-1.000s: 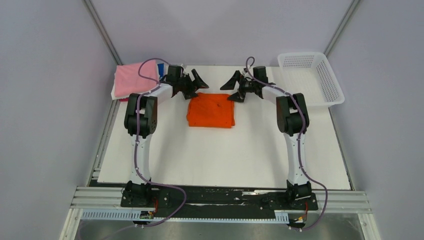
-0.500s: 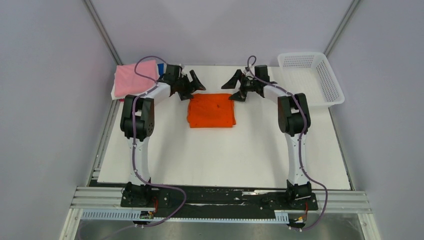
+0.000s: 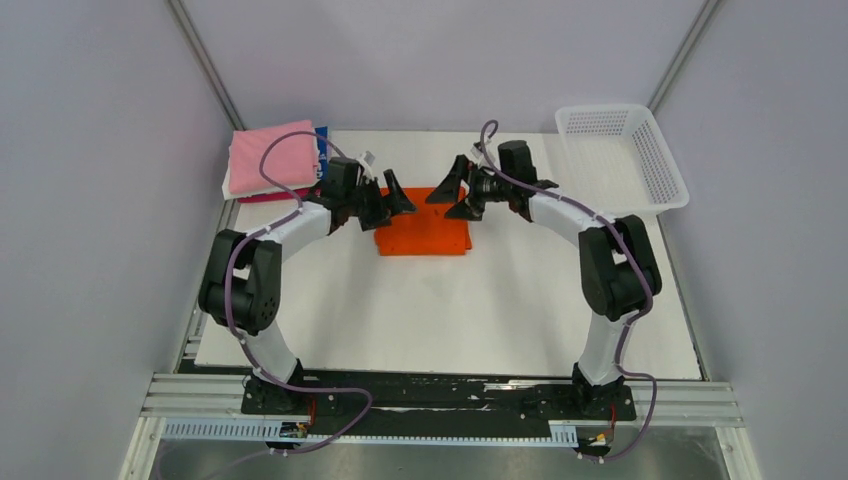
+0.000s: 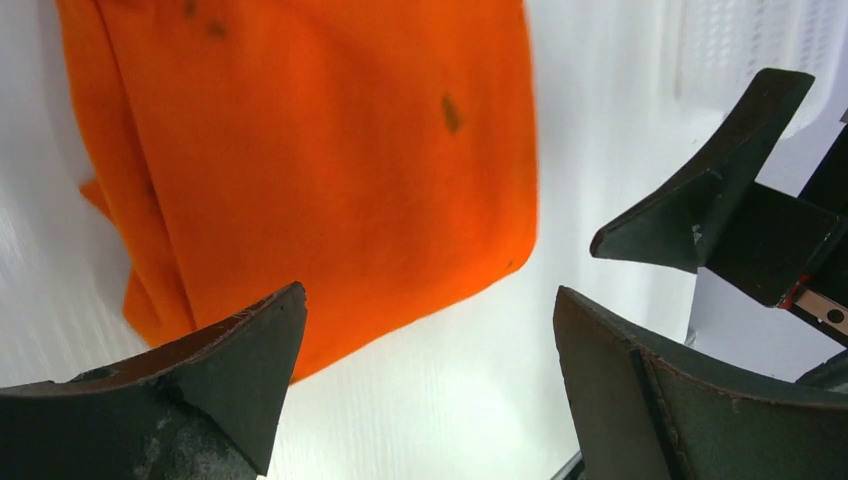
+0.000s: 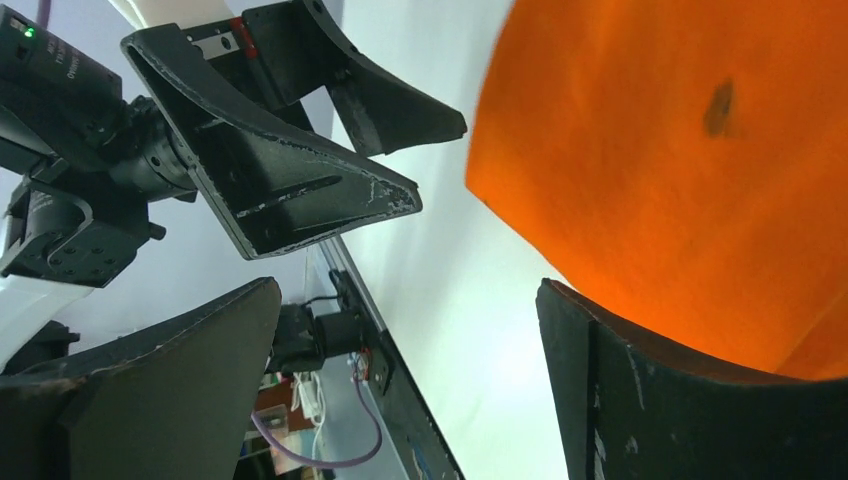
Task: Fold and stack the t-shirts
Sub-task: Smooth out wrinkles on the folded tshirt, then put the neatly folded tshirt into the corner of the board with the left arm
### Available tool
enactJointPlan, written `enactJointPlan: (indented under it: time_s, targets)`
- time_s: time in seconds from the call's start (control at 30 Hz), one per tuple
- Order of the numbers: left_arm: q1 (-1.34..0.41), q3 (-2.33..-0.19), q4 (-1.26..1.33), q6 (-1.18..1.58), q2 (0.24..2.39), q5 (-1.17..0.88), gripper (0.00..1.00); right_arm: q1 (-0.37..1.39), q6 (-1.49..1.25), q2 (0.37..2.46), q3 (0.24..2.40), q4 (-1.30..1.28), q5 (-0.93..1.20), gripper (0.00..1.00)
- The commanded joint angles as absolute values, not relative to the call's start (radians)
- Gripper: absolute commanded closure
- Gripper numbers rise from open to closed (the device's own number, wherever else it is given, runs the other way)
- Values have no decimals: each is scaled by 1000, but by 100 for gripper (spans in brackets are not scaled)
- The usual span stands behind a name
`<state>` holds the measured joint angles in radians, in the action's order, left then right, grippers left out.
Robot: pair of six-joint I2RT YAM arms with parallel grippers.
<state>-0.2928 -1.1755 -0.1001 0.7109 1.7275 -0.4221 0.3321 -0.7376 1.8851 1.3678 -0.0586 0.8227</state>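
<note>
The folded orange tee (image 3: 430, 232) is lying mid-way across the counter (image 3: 450, 310). The left tool (image 3: 392, 198) and right tool (image 3: 450, 190) are hovering over its far edge, each spread wide apart and holding nothing. It is likely handling soft, light and floppy, so pinching all layers at the far corners looks best. No readable writing is showing.

A folded t-shirt (image 3: 425, 235) lies on the table (image 3: 450, 320), behind its middle. The left gripper (image 3: 394, 204) hangs over the shirt's far-left corner and the right gripper (image 3: 446, 199) over its far-right corner. A stack of folded t-shirts (image 3: 272, 160) sits at the table's far-left corner, a mesh basket (image 3: 672, 170) at its far-right corner.
</note>
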Motion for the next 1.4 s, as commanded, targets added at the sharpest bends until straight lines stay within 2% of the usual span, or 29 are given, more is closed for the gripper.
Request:
enactJointPlan:
  time_s: [0.0,0.27,0.43,0.67,0.8,1.03,1.23,1.37]
  targets:
    - [-298,-1074,-37,733,1746,-443,0,333,-789,1922,1247,38,832,0]
    - [-298,-924,41,749,1794,-488,0,326,-796,1994,1110,63,770,0]
    - [-298,-905,-22,719,1766,-458,0,313,-782,1979,1067,58,746,0]
    - [-298,-963,-159,646,1577,-370,0,311,-696,1719,1046,-26,718,0]
    - [-298,-1027,-277,606,1525,-238,0,288,-655,1553,1003,-97,665,0]
    - [-296,-1208,-433,562,1703,-69,0,169,-608,1331,893,-221,550,0]
    - [-296,-1345,-466,553,1872,-37,0,105,-548,1145,852,-390,270,0]
    - [-298,-1390,-453,569,1950,-101,0,96,-516,1038,832,-430,125,0]
